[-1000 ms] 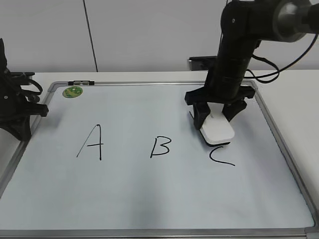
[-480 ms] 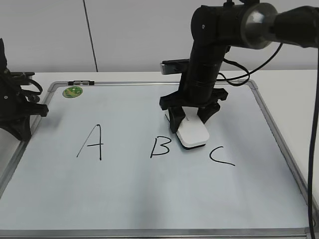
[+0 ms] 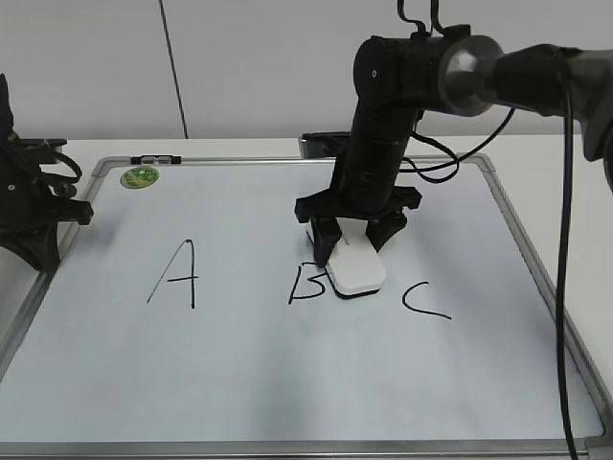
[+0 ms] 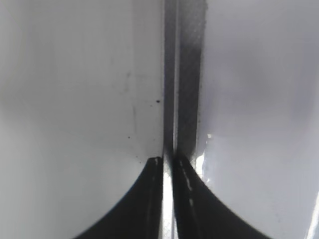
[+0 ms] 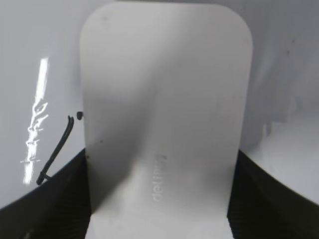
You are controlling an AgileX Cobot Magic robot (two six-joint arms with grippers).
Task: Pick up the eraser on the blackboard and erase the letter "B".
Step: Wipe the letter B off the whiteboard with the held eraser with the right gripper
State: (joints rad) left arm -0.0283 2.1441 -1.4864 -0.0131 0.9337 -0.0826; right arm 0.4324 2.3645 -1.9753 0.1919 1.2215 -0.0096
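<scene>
The eraser [image 3: 355, 268], clamped in the right end effector [image 3: 352, 251], has slid left from above the "C" [image 3: 425, 301] onto the right edge of the letter "B" [image 3: 308, 283] on the blackboard [image 3: 287, 374]; erasing looks about to begin. The right wrist view shows a stroke beside the eraser; the left end effector [image 4: 168, 162], nearly closed and empty, sits over the frame.
</scene>
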